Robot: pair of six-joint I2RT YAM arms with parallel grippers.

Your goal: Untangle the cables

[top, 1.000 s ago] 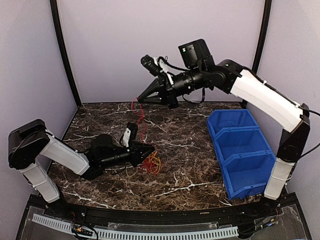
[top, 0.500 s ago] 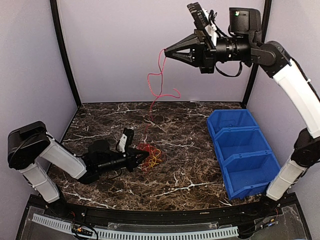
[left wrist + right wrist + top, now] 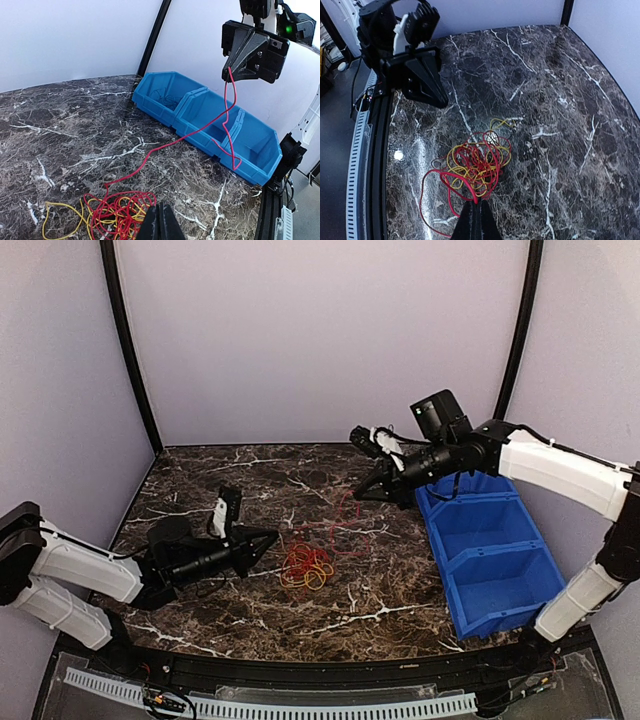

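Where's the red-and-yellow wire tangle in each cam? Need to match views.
Top external: the tangled bundle of thin red and yellow wires lies mid-way across the dark marble table, just right of the black left gripper.
Left wrist: bottom left, just past its own fingertips.
Right wrist: picture centre, one red wire leading to the right gripper.
Shared landmark: the left gripper, upper left in the right wrist view.

Pale lilac walls (image 3: pixel 320 340) enclose a dark white-veined marble table (image 3: pixel 200 480), 2 black posts (image 3: pixel 128 340) standing in the back corners.
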